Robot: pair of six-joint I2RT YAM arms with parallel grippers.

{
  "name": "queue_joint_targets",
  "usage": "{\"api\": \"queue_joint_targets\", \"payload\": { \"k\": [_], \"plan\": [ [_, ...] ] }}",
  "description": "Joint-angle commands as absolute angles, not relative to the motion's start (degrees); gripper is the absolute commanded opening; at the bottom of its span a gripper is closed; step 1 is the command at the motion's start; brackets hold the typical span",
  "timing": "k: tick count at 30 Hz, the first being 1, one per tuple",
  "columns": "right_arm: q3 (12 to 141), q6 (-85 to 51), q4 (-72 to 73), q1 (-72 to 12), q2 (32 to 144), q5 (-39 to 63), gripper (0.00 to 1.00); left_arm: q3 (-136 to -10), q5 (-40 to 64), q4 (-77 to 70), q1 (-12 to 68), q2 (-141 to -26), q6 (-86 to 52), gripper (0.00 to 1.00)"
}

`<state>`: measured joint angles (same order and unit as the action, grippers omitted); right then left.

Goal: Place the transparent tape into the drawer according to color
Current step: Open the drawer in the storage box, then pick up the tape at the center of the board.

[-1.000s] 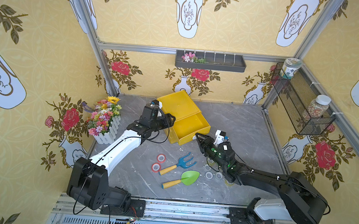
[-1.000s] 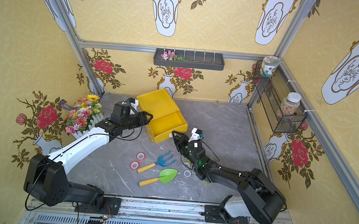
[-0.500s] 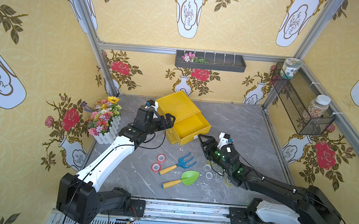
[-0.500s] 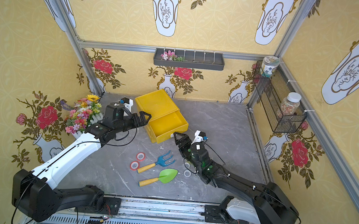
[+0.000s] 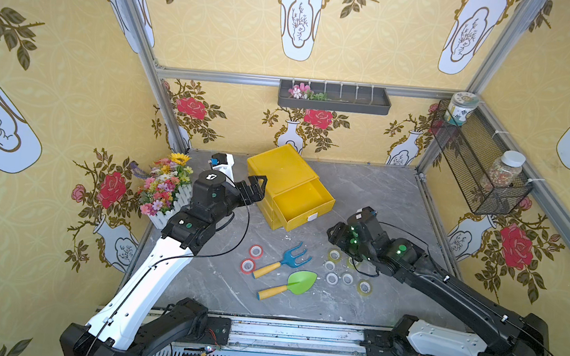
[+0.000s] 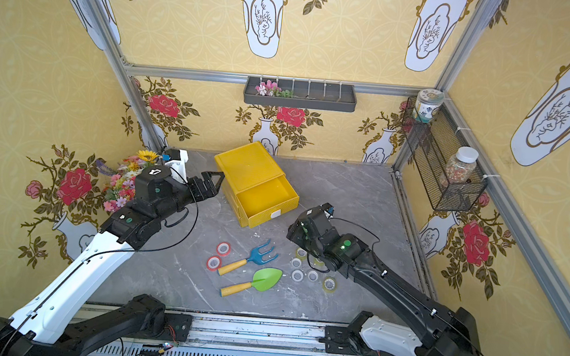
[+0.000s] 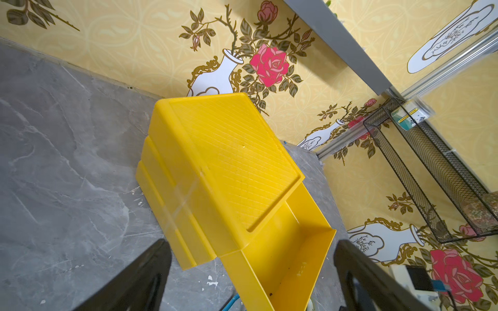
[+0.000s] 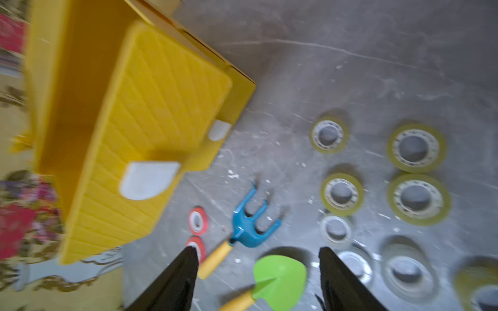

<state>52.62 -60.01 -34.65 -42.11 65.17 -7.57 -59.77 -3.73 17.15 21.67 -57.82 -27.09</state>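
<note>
near the transparent tape (image 8: 417, 166), right pincer (image 8: 257, 248) apart — only its wrist view shows this; left pincer (image 7: 252, 241) apart too.

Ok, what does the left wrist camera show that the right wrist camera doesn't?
Only left wrist: the wire wall basket. Only right wrist, identifiably: the tape rolls, red, yellowish-green and clear, plus the green trowel. Both: inside the open top drawer, no tape in the part shown, the yellow drawer unit and grey tabletop.
</note>
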Motion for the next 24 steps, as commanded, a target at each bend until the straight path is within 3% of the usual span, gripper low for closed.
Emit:
{"api": "queue_joint_targets", "payload": {
  "k": [1, 8, 16, 24],
  "plan": [
    [51.88, -54.69, -44.25, -41.92, 65.77, -6.61, 0.74, -58.95, -5.81, 18.90, 21.62, -56.75, -25.06, 1.00],
    [50.39, -48.92, -48.08, -42.80, 72.13, -1.32, 0.70, -54.74, -8.59, 18.47, 21.60, -55.03, -24.17, 1.00],
    [51.75, -45.48, -45.24, -52.13, 80.51, -0.74, 0.61, -52.85, -8.70, 17.67, 21.62, -55.06, -23.91, 1.00],
    [51.98, -44.96, -44.99, -53.54, 85.80, 0.59, 0.60, -51.86, -8.35, 17.23, 21.62, -55.28, -23.56, 1.00]
  ]
}}
